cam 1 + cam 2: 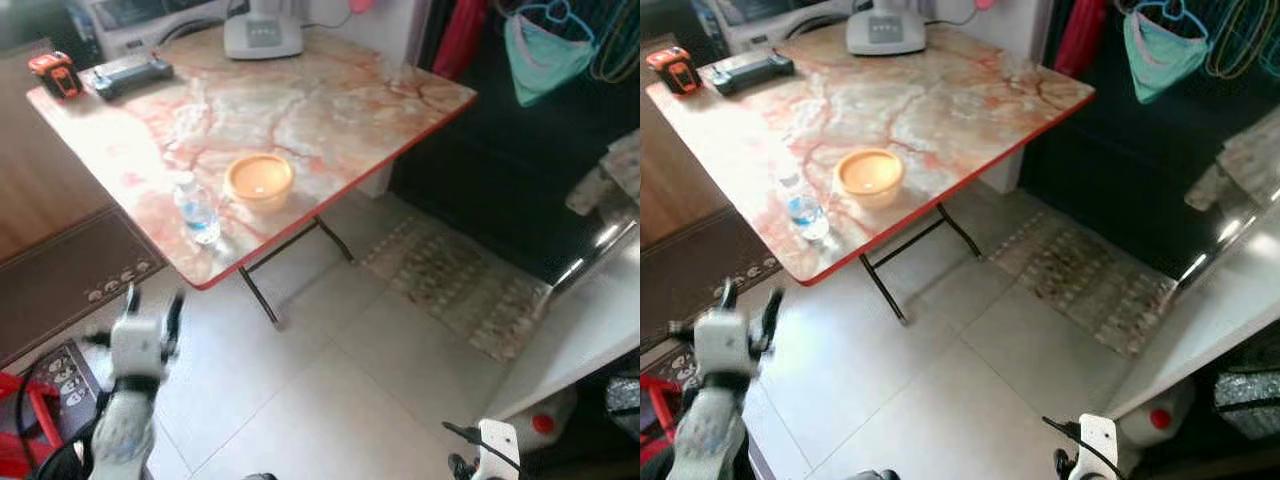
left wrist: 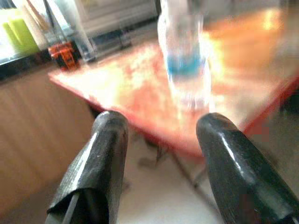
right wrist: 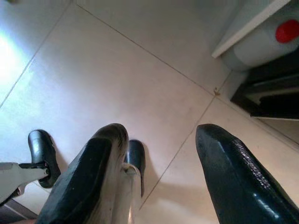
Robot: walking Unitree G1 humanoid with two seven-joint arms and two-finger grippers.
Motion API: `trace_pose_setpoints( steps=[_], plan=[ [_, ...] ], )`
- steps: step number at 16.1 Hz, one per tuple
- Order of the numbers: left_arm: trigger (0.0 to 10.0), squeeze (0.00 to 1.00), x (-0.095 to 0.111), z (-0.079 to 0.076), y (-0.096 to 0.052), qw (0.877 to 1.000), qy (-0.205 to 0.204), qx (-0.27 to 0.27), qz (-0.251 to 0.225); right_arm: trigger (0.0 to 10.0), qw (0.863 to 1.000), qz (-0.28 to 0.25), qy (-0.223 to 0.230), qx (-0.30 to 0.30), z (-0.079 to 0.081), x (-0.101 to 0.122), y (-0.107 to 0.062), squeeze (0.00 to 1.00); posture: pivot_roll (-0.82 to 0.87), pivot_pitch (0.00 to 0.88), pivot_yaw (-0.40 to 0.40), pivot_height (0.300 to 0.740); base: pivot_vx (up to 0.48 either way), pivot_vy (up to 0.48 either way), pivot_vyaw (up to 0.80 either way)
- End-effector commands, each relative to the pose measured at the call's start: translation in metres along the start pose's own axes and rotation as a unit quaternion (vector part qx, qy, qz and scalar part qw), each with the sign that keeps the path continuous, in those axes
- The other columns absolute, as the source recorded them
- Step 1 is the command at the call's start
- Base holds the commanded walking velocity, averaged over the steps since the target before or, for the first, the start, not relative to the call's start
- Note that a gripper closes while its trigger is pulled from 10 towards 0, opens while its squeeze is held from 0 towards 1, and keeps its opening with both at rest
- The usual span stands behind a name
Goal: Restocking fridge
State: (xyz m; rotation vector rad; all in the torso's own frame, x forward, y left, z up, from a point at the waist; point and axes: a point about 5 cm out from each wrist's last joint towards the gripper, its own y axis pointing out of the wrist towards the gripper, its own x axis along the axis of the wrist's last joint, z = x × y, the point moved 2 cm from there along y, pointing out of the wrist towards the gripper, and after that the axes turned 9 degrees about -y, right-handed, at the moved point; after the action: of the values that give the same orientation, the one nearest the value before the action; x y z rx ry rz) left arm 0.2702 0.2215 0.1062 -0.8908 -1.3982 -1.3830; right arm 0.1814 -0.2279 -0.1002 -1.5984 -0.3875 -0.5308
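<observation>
Your water bottle (image 1: 197, 208) stands upright near the front edge of the counter (image 1: 330, 110), a folding one with a marbled pink top and red rim. Just beside the bottle, further in from the edge, sits an orange bowl (image 1: 259, 181). At the far side of the counter you have a grey appliance base (image 1: 262, 34), a dark flat device (image 1: 133, 75) and an orange tape measure (image 1: 54, 73) near the corner.

Your left tool (image 1: 152, 304) is raised in front of the counter, below the bottle and apart from it, its two black fingers (image 2: 100, 158) spread wide with nothing between them; in the left wrist view the blurred bottle (image 2: 183, 51) lines up above the gap. Your right tool (image 3: 161, 172) hangs low over the tiled floor (image 1: 330, 390), fingers apart and empty.

To the right you can see a patterned mat (image 1: 455, 285) on the floor, a white jug with a red cap (image 1: 541, 420) beneath a pale ledge (image 1: 590, 320), and a teal hanger (image 1: 545, 45) against the dark background.
</observation>
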Motion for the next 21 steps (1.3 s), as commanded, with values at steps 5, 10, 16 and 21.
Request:
trace_pose_setpoints(
  steps=[5, 10, 16, 21],
  plan=[
    [10.0, 0.00, 0.070, -0.013, 0.024, 0.995, -0.048, -0.006, -0.083, 10.0, 1.000, 0.014, 0.018, -0.009, -0.004, -0.011, -0.002, 0.00, 0.10, 0.070, 0.005, 0.740, 0.000, 0.000, 0.00],
    [10.0, 0.00, 0.086, -0.004, 0.036, 0.995, -0.074, 0.006, -0.067, 10.0, 1.000, 0.012, 0.025, -0.009, -0.003, -0.010, -0.002, 0.00, 0.11, 0.081, 0.007, 0.740, 0.000, 0.000, 0.00],
    [10.0, 0.00, 0.107, -0.009, 0.048, 0.993, -0.081, -0.020, -0.078, 10.0, 1.000, 0.006, 0.015, -0.002, -0.001, -0.008, -0.001, 0.00, 0.11, 0.092, 0.006, 0.740, 0.152, 0.000, 0.40],
    [10.0, 0.00, 0.109, -0.010, 0.052, 0.993, -0.085, -0.026, -0.076, 10.0, 1.000, 0.005, 0.025, 0.000, 0.000, -0.007, -0.001, 0.00, 0.11, 0.095, 0.006, 0.740, 0.311, 0.000, 0.00]
  ],
)
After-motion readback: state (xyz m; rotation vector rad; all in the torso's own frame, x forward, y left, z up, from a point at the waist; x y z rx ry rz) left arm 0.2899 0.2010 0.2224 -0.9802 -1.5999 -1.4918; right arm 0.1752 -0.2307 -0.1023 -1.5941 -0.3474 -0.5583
